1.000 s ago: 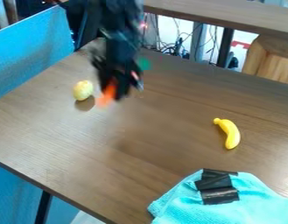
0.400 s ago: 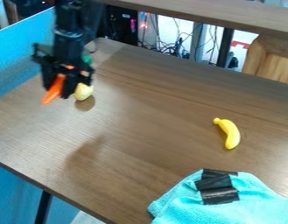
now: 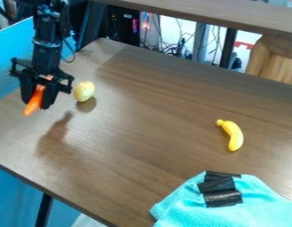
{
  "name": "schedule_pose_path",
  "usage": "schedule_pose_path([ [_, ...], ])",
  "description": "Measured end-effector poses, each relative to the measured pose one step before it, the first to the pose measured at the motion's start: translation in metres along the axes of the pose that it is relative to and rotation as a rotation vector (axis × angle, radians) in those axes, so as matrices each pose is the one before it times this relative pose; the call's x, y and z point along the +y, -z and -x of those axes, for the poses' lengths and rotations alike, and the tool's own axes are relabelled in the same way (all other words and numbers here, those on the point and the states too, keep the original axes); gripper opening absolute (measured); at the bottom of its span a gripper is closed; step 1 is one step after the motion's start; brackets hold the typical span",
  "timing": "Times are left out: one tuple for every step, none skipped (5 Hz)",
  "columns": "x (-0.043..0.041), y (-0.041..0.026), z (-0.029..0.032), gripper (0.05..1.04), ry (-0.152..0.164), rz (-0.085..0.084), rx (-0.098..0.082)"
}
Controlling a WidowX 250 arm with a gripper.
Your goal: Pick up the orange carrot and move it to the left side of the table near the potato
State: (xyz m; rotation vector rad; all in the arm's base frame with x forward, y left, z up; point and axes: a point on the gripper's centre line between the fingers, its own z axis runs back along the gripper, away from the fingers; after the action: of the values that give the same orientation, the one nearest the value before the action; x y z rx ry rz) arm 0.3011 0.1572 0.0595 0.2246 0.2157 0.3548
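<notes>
Your gripper [image 3: 36, 104] has its jaws closed down on the orange carrot [image 3: 33, 101], parted only by the carrot's thickness. The carrot hangs tilted between them, narrow end pointing down and toward the left of the view. It's at the left side of the table [image 3: 136, 155], near the blue panel [image 3: 14, 48]. The shadow [image 3: 54, 134] sits apart from the tip, so I'd call it lifted; can't tell you the exact clearance.

Progress, my read: grasp done, lift done. Set-down and release not done; you have the carrot in the jaws, nothing under it but tabletop.

Outward from there: pale yellow roundish piece [image 3: 84, 91] on the table just beside the gripper, on the view's right, not gripped. Banana [image 3: 233, 136] lies well apart, on the right half. Turquoise cloth [image 3: 254, 208] with black tape [image 3: 222, 189] on it is at the near right edge. Cables [image 3: 176, 48] are behind the table.
</notes>
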Motion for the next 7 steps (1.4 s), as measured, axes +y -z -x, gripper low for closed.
schedule_pose_path([
  [0.01083, 0.01461, -0.0053, 0.485, -0.0373, 0.0058, 0.0591],
  [0.00656, 0.01064, -0.00366, 0.485, -0.0209, 0.0038, 0.0383],
  [0.00106, 0.00222, -0.00383, 0.485, -0.0112, 0.0, 0.0104],
  [-0.00003, 0.00072, -0.00201, 0.485, -0.0041, -0.005, -0.0118],
  [-0.00357, 0.00655, -0.00345, 0.485, 0.0179, 0.0103, -0.0011],
  [-0.00168, 0.00329, -0.00228, 0.484, 0.0244, 0.0472, -0.0505],
  [0.0005, 0.00017, -0.00117, 0.484, -0.0052, 0.03, -0.0271],
])
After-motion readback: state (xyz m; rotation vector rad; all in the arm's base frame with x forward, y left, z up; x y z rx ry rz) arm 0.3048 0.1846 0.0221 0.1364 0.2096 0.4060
